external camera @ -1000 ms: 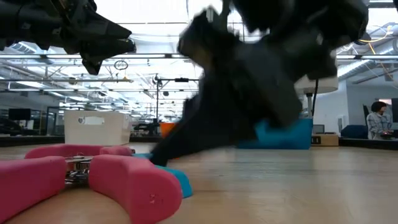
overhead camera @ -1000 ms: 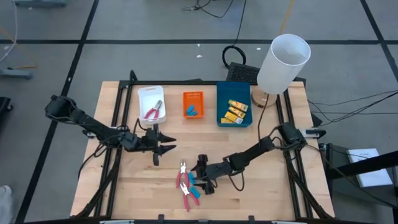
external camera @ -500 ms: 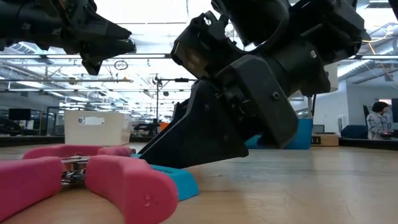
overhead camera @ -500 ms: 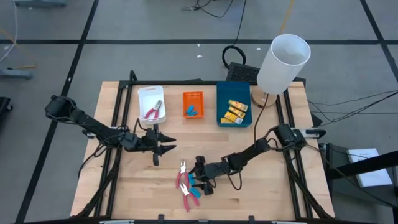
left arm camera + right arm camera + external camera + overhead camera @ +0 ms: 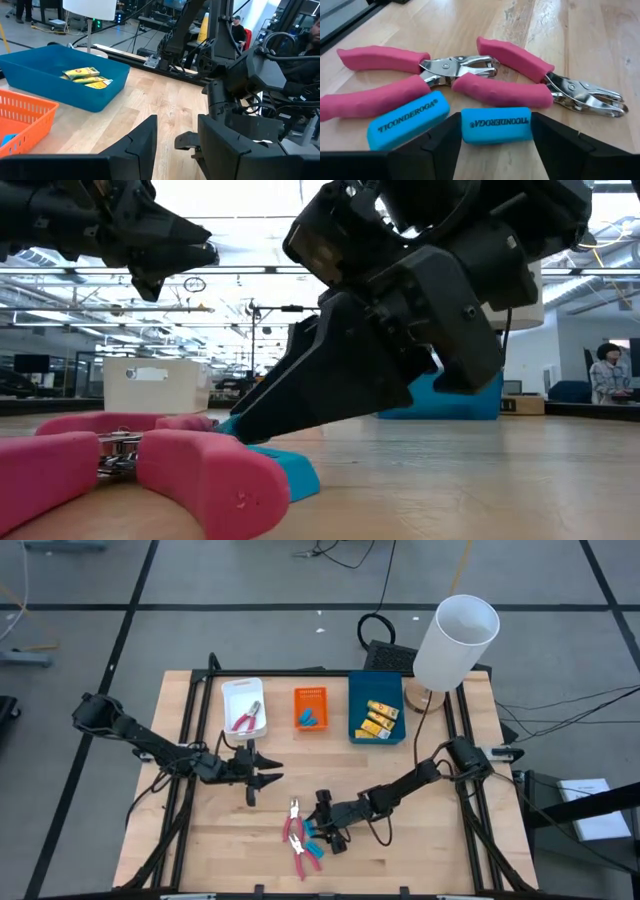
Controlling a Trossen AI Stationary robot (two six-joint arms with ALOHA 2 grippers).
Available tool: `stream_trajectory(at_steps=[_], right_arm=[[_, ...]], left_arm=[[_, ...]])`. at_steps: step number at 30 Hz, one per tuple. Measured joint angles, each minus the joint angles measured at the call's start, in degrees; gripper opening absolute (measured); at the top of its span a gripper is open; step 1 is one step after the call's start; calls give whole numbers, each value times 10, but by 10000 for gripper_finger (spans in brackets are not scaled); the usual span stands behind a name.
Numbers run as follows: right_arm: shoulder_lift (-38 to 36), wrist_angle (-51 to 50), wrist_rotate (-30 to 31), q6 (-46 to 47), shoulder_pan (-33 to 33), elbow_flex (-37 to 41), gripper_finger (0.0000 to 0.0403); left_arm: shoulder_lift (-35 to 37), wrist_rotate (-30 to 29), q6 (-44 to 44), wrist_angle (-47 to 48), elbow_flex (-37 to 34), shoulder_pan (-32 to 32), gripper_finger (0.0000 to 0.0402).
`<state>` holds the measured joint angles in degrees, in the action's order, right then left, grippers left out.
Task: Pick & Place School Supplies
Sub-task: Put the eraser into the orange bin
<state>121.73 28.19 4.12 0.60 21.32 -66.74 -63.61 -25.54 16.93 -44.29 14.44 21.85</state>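
Observation:
Two pink-handled punch tools [image 5: 470, 75] lie side by side on the table's near middle, with two light-blue erasers beside them. My right gripper [image 5: 496, 145] sits low over the table and is part open around one eraser [image 5: 495, 125]. The other eraser [image 5: 407, 125] lies flat, touching a pink handle. In the high view my right gripper [image 5: 318, 828] is just right of the pink tools [image 5: 295, 838]. My left gripper [image 5: 262, 772] hangs open and level above the table's left middle, holding nothing. My right gripper has the eraser lengthwise between its two fingers, one finger [image 5: 445, 145] at each short end [image 5: 465, 125]. The fingers slant down from the table's right side. The eraser lies flat on the table, printed face up.
Along the far edge stand a white tray [image 5: 232, 690] with a pink tool, an orange basket [image 5: 310, 695] with blue pieces, and a blue tray [image 5: 358, 710] with yellow packets [image 5: 380, 718]. A tall white cylinder [image 5: 455, 640] stands at the far right corner.
My right gripper has stayed over the same spot, rolled a little, and drawn its fingers in around the blue eraser. The eraser and the pink tools have not moved.

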Motion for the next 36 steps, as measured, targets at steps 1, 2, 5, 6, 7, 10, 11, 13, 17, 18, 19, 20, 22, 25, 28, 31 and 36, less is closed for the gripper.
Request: stream_trajectory(at_steps=[1,2,5,6,7,10,11,13,17,18,19,20,22,25,28,31,36], right_arm=[[-4,-7,0,0,0,0,222],[-10,-18,0,0,1,0,219],[-20,-32,2,-1,2,1,207],[-20,-35,2,-1,2,0,202],[-20,-41,2,0,2,1,198],[-18,-41,2,16,2,1,188],[-13,-36,3,22,1,0,186],[-9,-33,5,34,1,0,186],[-8,-38,25,70,-2,0,202],[-8,-47,41,81,-2,0,208],[-8,-56,58,88,-2,-1,214],[-8,-69,73,90,-2,-1,220],[-12,-106,104,90,-1,-3,228],[-20,-154,142,101,-2,-3,232],[-33,-183,165,128,-2,-1,233],[-39,-179,167,148,-2,0,233],[-35,-143,142,152,4,0,233]], left_arm=[[0,0,1,0,0,0,147],[0,0,1,0,0,0,147],[0,0,1,0,0,0,147],[0,0,1,0,0,0,147],[0,0,1,0,0,0,147],[0,0,2,0,0,0,147],[0,0,3,0,0,0,147],[0,0,4,0,0,0,147],[0,0,4,0,0,0,147],[0,0,4,0,0,0,147],[0,0,4,0,0,0,147],[0,0,4,0,0,0,147],[0,0,4,0,0,0,147],[0,0,5,0,0,0,147],[0,0,6,2,0,0,147],[0,0,8,3,0,0,147],[0,-2,9,3,0,0,147]])
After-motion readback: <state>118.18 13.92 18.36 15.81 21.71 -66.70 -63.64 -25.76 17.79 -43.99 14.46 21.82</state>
